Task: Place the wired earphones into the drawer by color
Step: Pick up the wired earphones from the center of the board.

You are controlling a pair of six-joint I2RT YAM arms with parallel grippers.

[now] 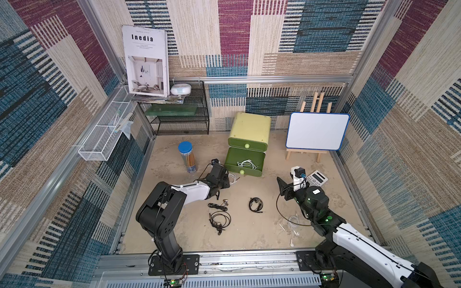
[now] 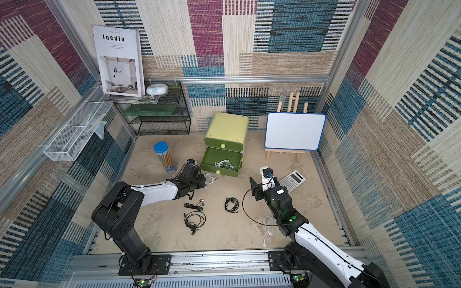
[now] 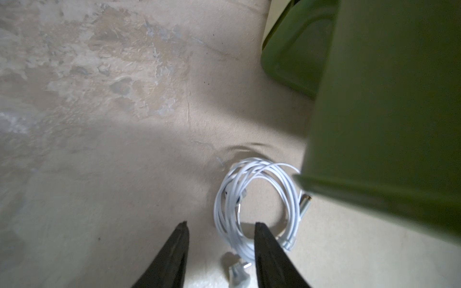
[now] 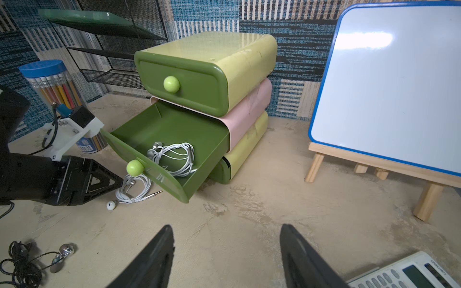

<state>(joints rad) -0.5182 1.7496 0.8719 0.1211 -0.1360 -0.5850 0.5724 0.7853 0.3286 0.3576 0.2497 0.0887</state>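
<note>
The middle drawer [image 1: 259, 159] of the green and pink cabinet stands open, with a white wired earphone set [image 4: 174, 157] lying inside. A second white coil [image 3: 224, 217] lies on the floor beside the drawer's front. My left gripper [image 3: 222, 223] is low over it and open, its fingers straddling one side of the coil [image 1: 233, 177]. Three black sets [image 1: 218, 205] [image 1: 219, 220] [image 1: 255, 204] lie on the floor in the middle. Another white set [image 1: 289, 224] lies partly under my right arm. My right gripper [image 4: 227, 227] is open over bare floor, holding nothing.
A pencil jar [image 1: 187, 157] with a blue lid stands left of the cabinet. A calculator [image 1: 316, 177] lies just right of my right gripper. A whiteboard on an easel [image 1: 316, 131] stands at the back right, and a black wire shelf [image 1: 179, 117] at the back left.
</note>
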